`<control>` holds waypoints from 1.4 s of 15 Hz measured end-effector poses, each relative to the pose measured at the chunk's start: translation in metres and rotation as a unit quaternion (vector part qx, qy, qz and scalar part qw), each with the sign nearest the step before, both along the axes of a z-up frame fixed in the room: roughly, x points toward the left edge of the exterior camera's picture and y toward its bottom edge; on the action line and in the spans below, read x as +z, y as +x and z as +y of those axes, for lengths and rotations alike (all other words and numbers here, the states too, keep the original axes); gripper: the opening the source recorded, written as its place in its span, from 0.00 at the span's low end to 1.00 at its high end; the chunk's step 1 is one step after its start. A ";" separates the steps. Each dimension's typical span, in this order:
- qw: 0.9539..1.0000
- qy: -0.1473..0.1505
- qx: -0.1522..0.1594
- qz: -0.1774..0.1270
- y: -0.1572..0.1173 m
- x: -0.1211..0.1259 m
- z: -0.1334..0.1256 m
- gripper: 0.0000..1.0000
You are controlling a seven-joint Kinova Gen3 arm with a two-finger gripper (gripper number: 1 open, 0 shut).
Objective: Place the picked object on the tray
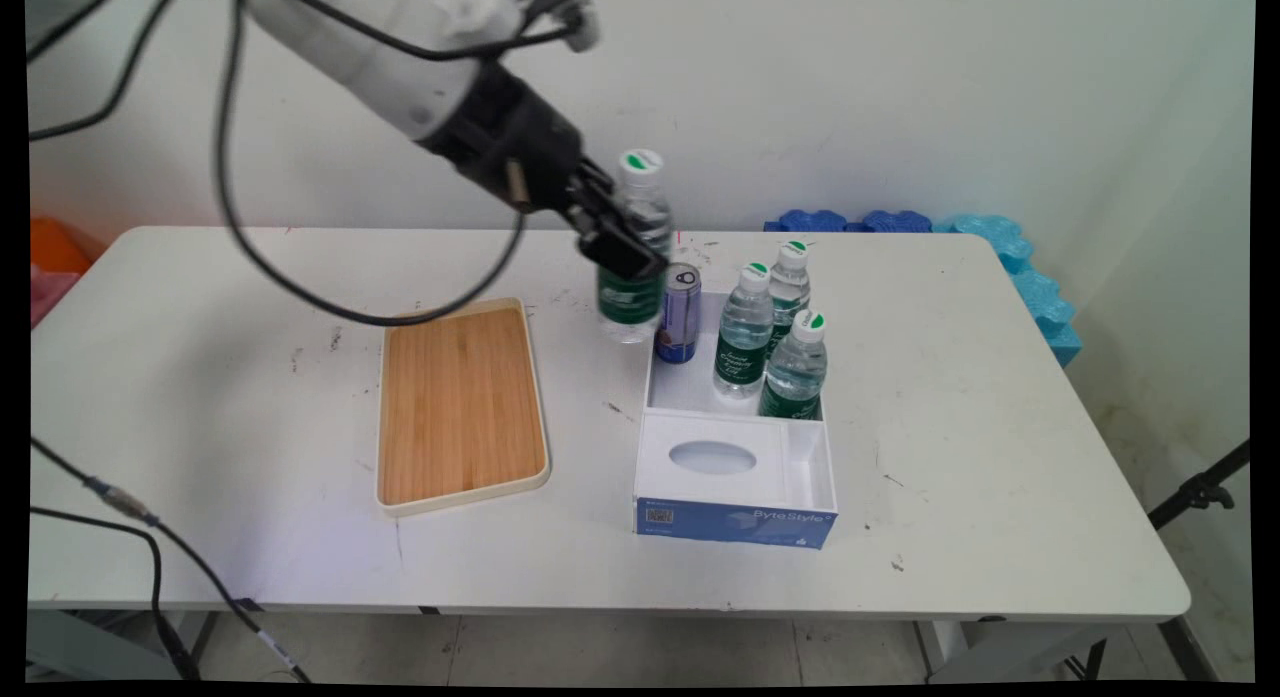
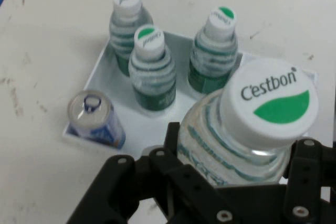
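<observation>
Aloft, the jaws clamp a water bottle (image 1: 634, 239) beside the white box (image 1: 735, 447).

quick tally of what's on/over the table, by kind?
Water bottles: 4 (one held in the tool, three in the white box)
Drink cans: 1, in the box's corner
Boxes: 1
Wooden trays: 1
Total: 7
</observation>
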State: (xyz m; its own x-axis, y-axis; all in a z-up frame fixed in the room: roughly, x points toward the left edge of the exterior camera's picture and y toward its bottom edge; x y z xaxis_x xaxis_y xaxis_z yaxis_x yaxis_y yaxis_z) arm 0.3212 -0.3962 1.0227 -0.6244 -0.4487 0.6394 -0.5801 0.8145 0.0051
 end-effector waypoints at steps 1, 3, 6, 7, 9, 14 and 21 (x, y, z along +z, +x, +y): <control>1.000 0.001 0.001 -0.002 0.011 0.001 0.007 0.00; 1.000 0.002 0.001 -0.008 0.033 -0.002 0.021 0.00; 1.000 0.002 0.005 -0.015 0.059 -0.017 0.037 0.00; 1.000 0.002 0.007 -0.017 0.065 -0.023 0.042 0.00; 1.000 0.002 0.006 -0.022 0.076 -0.040 0.049 0.00; 0.999 0.008 0.014 -0.037 0.091 -0.084 0.060 0.00; 0.998 0.022 0.026 -0.047 0.100 -0.137 0.068 0.00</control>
